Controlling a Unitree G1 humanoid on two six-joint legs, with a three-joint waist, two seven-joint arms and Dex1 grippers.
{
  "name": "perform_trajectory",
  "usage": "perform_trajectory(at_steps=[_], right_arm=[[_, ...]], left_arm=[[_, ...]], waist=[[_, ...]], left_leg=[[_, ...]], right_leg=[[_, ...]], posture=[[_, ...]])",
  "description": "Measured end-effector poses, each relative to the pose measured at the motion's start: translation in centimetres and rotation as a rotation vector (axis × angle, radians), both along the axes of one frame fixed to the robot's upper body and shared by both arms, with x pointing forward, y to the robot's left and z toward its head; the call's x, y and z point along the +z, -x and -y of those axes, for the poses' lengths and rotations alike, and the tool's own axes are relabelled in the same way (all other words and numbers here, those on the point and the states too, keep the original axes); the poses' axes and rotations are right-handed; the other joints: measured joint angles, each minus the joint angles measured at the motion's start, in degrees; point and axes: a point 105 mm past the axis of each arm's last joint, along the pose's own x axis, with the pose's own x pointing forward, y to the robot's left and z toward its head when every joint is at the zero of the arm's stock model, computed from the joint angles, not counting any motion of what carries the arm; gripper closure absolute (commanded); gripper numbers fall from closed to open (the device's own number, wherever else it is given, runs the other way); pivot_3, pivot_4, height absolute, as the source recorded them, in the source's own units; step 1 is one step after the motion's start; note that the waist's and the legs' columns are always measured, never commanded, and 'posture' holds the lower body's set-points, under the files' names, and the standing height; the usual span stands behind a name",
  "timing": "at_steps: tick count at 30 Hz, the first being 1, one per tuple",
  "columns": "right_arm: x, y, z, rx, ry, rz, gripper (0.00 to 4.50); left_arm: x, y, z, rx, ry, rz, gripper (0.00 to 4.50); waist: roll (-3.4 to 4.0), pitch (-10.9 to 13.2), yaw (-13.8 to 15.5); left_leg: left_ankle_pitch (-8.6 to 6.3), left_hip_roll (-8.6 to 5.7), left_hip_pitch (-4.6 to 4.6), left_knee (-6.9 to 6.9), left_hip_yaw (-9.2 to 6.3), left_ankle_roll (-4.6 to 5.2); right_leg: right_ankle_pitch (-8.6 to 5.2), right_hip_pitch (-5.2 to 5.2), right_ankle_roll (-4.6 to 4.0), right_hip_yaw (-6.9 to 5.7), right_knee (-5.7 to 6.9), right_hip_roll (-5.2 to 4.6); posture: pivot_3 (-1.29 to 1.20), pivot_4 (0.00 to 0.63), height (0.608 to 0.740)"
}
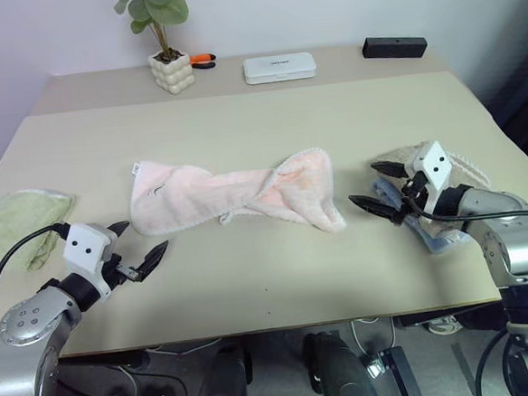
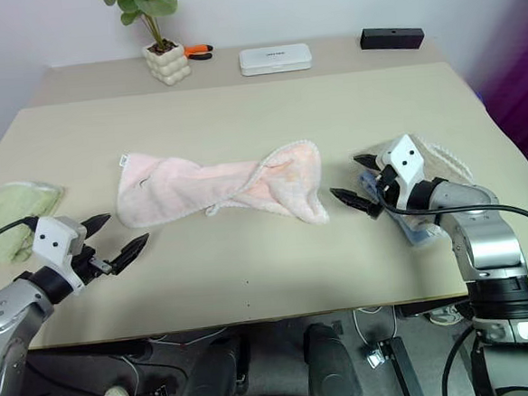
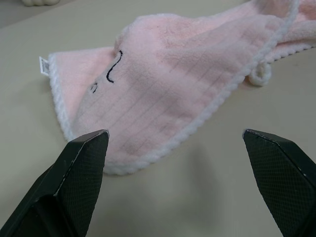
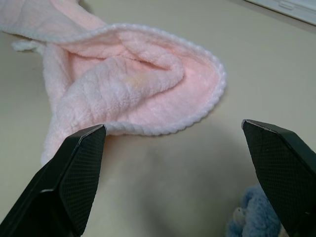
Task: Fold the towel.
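Mid-table lies the towel (image 1: 232, 196), pink, rumpled and twisted lengthwise, its right end bunched, not flat and no neat fold made. Left gripper (image 1: 134, 251) hovers just short of the towel's left end, jaws spread wide, holding nothing. Right gripper (image 1: 386, 189) sits just beside the right end, jaws also wide, empty, over a beige towel (image 1: 456, 162) and a blue cloth (image 4: 252, 217). Green towel (image 1: 17, 224) lies at the table's left edge. Judged: folding barely begun; grasping both ends, spreading and folding all remain
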Motion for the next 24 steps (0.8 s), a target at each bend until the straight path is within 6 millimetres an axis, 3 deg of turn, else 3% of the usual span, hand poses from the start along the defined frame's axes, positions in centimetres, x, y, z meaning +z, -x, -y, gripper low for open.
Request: perform_trajectory(at_steps=[9,12,17,20,24], right_arm=[[0.2,-0.1,-0.2,0.007,0.014,0.012,0.0],[0.3,-0.2,-0.4,0.014,0.022,0.018,0.0],[-0.5,-0.2,-0.7,0.028,0.054,-0.019,0.0],[-0.7,-0.1,-0.7,0.013,0.058,-0.017,0.0],[-1.1,0.7,-1.1,0.008,0.064,-0.017,0.0]], left_arm=[[0.4,-0.1,0.5,-0.003,0.014,0.022,0.06],[1.0,0.1,2.4,-0.087,0.004,0.034,0.06],[0.1,0.7,5.3,-0.249,-0.141,-0.018,0.06],[-0.3,0.1,5.1,-0.254,-0.248,-0.011,0.06],[-1.1,-1.3,3.0,-0.185,-0.328,-0.005,0.06]], waist=[[0.0,0.0,0.0],[0.0,0.0,0.1],[0.01,0.0,0.0],[0.01,0.0,0.0],[0.01,0.0,0.0]], left_leg=[[0.0,0.0,0.0,0.01,0.0,0.0],[0.0,-0.01,-0.02,0.01,0.01,0.0],[0.0,-0.01,0.0,0.0,0.01,0.0],[0.0,-0.01,0.01,0.0,0.01,0.0],[0.0,-0.01,0.0,0.0,0.01,0.0]], right_leg=[[0.0,0.0,0.01,0.0,0.0,0.0],[0.01,0.01,0.02,0.01,-0.01,-0.01],[-0.01,0.0,-0.02,0.01,0.0,0.0],[-0.01,0.0,-0.02,0.0,0.0,0.01],[0.0,0.0,0.01,0.0,0.0,0.0]], posture=[[0.0,0.15,0.738],[0.0,0.15,0.738],[0.0,0.15,0.738],[0.0,0.15,0.738],[0.0,0.15,0.738]])
